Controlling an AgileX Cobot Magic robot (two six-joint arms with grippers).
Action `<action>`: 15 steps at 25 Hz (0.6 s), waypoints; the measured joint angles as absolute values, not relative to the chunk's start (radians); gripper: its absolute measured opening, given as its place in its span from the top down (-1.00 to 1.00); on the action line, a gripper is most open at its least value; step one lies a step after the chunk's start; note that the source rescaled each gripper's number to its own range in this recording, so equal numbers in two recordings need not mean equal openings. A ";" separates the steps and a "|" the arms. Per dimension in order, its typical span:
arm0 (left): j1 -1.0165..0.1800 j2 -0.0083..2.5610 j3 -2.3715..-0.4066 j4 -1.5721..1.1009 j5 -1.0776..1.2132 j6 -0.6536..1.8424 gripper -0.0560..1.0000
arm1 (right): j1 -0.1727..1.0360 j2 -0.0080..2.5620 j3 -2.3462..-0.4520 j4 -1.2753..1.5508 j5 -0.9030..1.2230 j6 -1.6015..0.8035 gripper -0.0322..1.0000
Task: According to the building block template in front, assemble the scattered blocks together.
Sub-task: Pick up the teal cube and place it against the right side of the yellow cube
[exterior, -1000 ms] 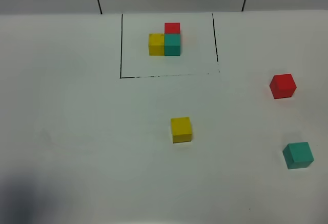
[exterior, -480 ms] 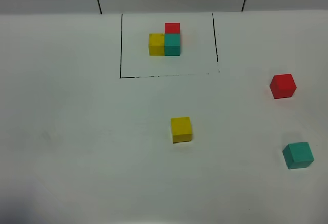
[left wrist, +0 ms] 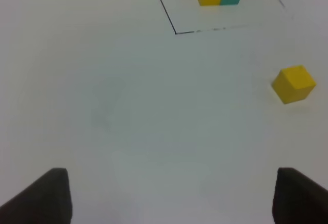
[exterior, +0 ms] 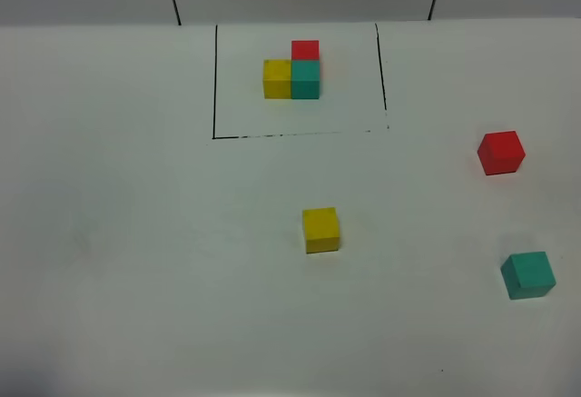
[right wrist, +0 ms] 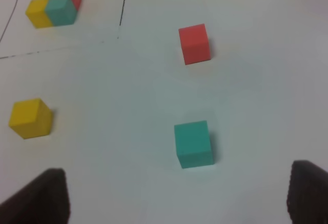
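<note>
The left gripper and right gripper both stand spread wide, empty. The right gripper should probably descend squarely over the teal block, jaws flanking flat faces

Only fingertips of the robot showed: the left gripper had two dark, matte, blocky fingers with blunt corners, and the right gripper had a like dark pair, all too blurred for finer detail.
</note>
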State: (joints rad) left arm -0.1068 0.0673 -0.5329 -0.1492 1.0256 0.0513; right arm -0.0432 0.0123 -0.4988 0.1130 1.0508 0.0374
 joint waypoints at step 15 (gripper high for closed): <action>-0.107 -0.007 -0.502 -0.132 1.068 0.036 -0.50 | -0.043 0.012 -0.499 0.114 1.051 0.037 -0.46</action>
